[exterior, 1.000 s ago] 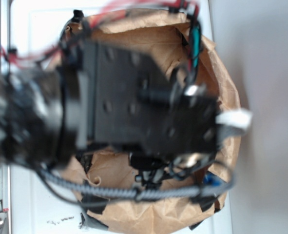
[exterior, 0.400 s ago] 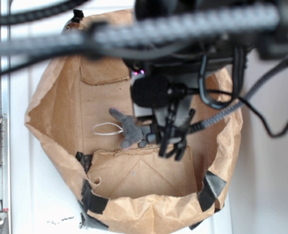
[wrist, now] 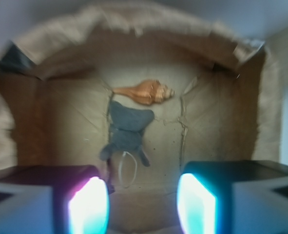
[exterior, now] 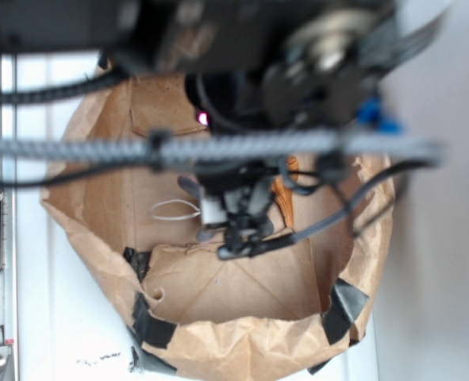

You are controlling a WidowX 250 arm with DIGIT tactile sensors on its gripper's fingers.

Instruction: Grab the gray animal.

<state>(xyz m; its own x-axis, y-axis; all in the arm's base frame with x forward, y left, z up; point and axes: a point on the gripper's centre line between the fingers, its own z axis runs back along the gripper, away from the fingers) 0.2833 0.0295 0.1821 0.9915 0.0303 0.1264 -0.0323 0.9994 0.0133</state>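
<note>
Since the earlier frame the tool [wrist: 143, 204] has shifted over the gray animal [wrist: 126, 130], jaws released; the touching seashell [wrist: 144, 92] risks being pinched instead.

One gray animal [wrist: 126, 131] lies in one brown paper bag [exterior: 99, 190], beside one orange-brown seashell [wrist: 144, 92]. One thin white string loop [exterior: 175, 209] trails from the toy. Black tape patches [exterior: 151, 327] on the bag's rim number perhaps three; blur hampers counting.
</note>
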